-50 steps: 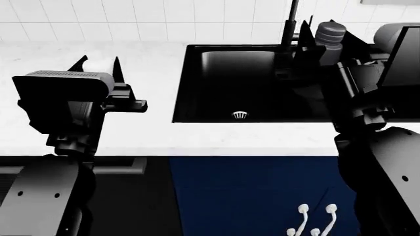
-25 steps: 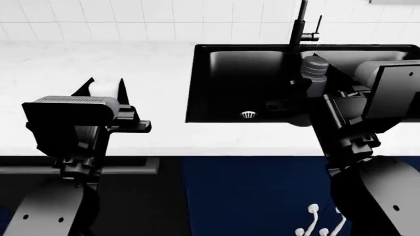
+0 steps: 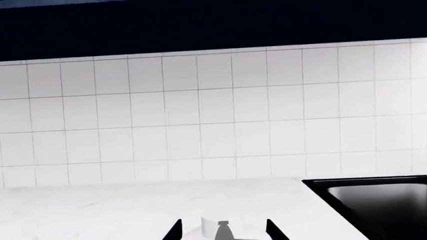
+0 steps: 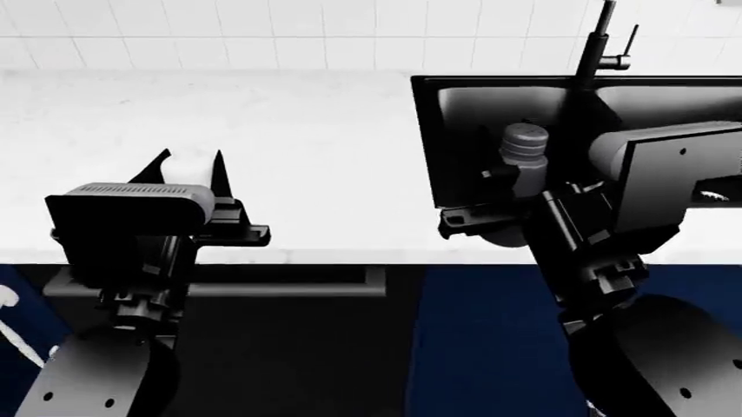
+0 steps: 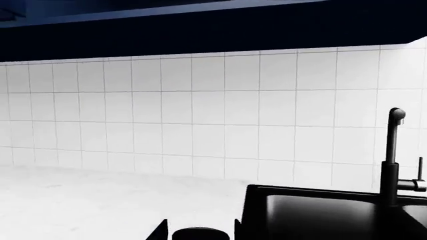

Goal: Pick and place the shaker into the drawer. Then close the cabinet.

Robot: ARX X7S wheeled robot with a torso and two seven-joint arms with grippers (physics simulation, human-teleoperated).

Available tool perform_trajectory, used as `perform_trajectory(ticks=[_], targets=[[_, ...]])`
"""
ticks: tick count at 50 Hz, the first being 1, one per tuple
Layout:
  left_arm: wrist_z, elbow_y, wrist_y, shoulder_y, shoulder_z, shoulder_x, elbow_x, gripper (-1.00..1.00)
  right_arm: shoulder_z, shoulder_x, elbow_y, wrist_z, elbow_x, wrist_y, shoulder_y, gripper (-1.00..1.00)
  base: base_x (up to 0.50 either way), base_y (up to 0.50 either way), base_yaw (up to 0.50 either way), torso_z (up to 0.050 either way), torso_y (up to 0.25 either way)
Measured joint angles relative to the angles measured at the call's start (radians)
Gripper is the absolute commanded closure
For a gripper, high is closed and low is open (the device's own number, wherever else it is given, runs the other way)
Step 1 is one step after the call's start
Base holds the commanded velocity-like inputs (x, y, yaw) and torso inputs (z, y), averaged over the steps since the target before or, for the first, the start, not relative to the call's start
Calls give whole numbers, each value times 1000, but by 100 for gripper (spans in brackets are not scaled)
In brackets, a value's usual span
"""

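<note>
The shaker, whitish with a grey cap, stands upright between the fingers of my right gripper. It hangs over the front left corner of the black sink. In the right wrist view only its dark cap shows, between the two fingertips of the right gripper. My left gripper holds a white object over the white counter; its fingertips stand wide apart. A navy cabinet front lies under the counter at the right. The drawer's box is out of view.
A black appliance front with a grey bar handle sits below the counter's middle. Another navy front with a white handle shows at the far left. The black tap rises behind the sink, and white wall tiles back the counter.
The whole view has shifted left, so the sink now sits further right. My right gripper has carried the shaker from near the tap to the sink's front left corner. The left gripper stays closed on the white object.
</note>
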Motion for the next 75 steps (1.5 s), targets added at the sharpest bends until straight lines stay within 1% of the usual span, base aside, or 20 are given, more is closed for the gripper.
perform_trajectory(ticks=[9,22,48,75], targets=[[-6,5,-8,-4,5,-5,-5,100,20,-19,-17,13,41,43,8,100,-500,100,0,0,0],[-13,6,-5,-2,14,-8,-18,100,31,-27,-25,28,63,51,-4,100,-500,59,0,0,0],[-27,4,1,1,20,-19,-36,100,-17,-4,-38,52,79,33,-23,100,-447,427,0,0,0],[-43,32,-34,-25,31,-36,-58,100,-14,4,-48,82,122,46,-2,100,-352,475,0,0,0]])
